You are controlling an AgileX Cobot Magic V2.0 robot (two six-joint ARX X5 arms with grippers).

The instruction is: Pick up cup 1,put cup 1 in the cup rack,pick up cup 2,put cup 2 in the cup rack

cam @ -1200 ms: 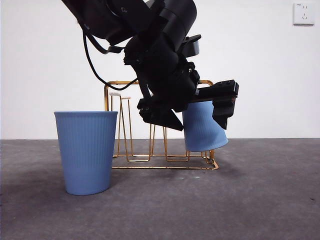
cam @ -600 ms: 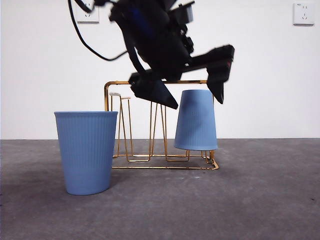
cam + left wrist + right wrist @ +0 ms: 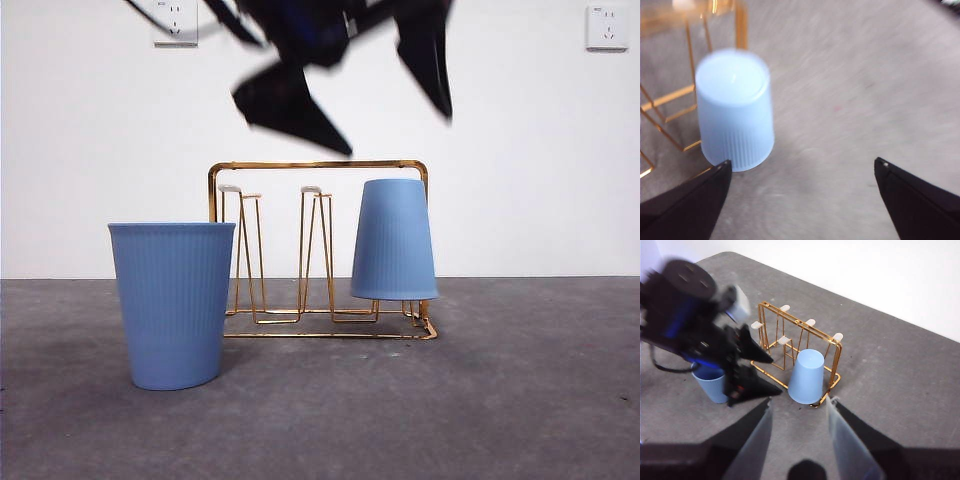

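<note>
A light blue ribbed cup (image 3: 393, 240) stands upside down over a peg at the right end of the gold wire cup rack (image 3: 315, 165). My left gripper (image 3: 395, 133) hangs open above it, blurred, holding nothing. In the left wrist view, the cup (image 3: 735, 107) and the rack (image 3: 670, 100) lie below the spread jaws of the left gripper (image 3: 803, 162). A second blue cup (image 3: 172, 305) stands upright on the table, left of the rack and nearer the camera. The right wrist view looks down from high up on the rack (image 3: 772, 307), both cups (image 3: 806, 376) (image 3: 712, 385) and the left gripper (image 3: 776, 374). My right gripper (image 3: 799, 400) is open and empty.
The grey table (image 3: 500, 400) runs to a white wall with two sockets (image 3: 608, 27) (image 3: 175, 22). Bare upright pegs (image 3: 316, 250) stand in the rack's middle and left. The left arm (image 3: 680, 305) reaches in from the upright cup's side of the table.
The left gripper has let go of the cup and risen well above the rack. The cup, tilted a second ago, now sits straight and upside down on its peg.
</note>
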